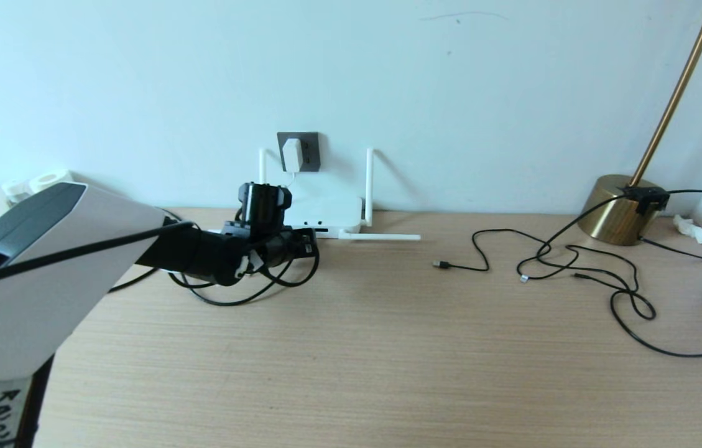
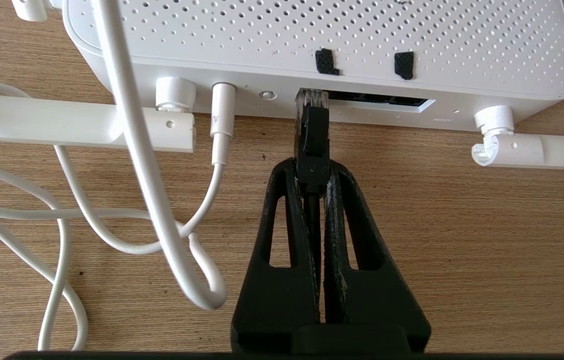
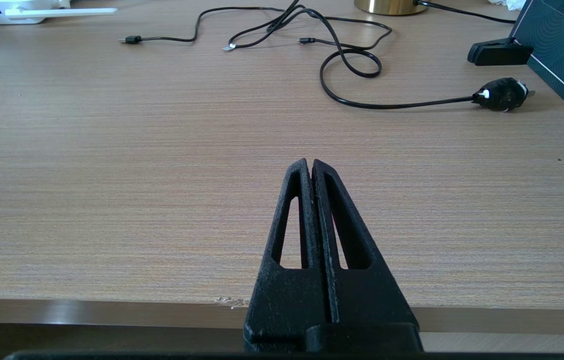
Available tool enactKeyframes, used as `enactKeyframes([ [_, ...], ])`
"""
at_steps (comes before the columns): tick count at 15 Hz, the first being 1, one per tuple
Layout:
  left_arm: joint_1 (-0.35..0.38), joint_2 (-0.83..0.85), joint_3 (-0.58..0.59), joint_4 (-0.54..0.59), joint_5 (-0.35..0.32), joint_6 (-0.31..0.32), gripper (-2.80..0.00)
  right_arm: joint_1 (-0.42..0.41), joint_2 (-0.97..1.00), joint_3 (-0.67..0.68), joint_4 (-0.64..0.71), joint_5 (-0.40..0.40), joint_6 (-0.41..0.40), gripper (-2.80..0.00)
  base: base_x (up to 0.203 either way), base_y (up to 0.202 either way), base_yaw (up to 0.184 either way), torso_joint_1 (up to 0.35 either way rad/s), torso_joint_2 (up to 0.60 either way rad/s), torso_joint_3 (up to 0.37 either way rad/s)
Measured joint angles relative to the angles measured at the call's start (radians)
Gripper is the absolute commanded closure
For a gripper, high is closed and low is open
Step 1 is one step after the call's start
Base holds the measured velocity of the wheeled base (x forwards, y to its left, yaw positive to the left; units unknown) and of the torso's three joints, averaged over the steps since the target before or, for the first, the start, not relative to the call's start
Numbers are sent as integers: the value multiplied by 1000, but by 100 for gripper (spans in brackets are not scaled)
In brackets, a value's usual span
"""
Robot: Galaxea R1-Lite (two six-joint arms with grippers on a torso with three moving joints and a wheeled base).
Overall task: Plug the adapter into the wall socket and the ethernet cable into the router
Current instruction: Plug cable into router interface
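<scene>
One black ethernet cable (image 2: pixel 312 131), its clear-tipped plug pinched between the fingers of the left gripper (image 2: pixel 313 172), sits with that tip right at the left end of the dark port slot on the flat white rounded router (image 2: pixel 311 40); whether it is seated inside cannot be told. Cable runs back between the two black fingers, hidden below them. Router lies on the pale wood-grain desk (image 1: pixel 388 348) against the wall, two stick antennas upright, two folded flat along the desk. Thin white cord (image 2: pixel 132 150) is plugged in beside the ethernet plug and loops over the desk. Small white cube adapter (image 1: pixel 291 154) is already in the dark grey square wall socket (image 1: pixel 298 151) above the router.

Left arm reaches in from the left in the head view, forearm low and about level over the desk, wrist pointing at the router's front face; gripper itself mostly hidden behind its black wrist block there, black cable loops hanging under it.

Right gripper (image 3: pixel 310 167) hangs near the desk's front edge, fingers pressed together, nothing between them, out of the head view. Thin black USB cables (image 1: pixel 574 267) sprawl well to the right, near the brass lamp base (image 1: pixel 609 208); lamp top cut off.
</scene>
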Motion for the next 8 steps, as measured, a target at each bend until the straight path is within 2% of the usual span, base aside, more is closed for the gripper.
enactKeyframes([
  [8, -14, 19, -10, 2, 3, 0, 0, 0, 0, 0, 0, 0, 0, 0, 0, 0, 0, 0, 0, 0],
])
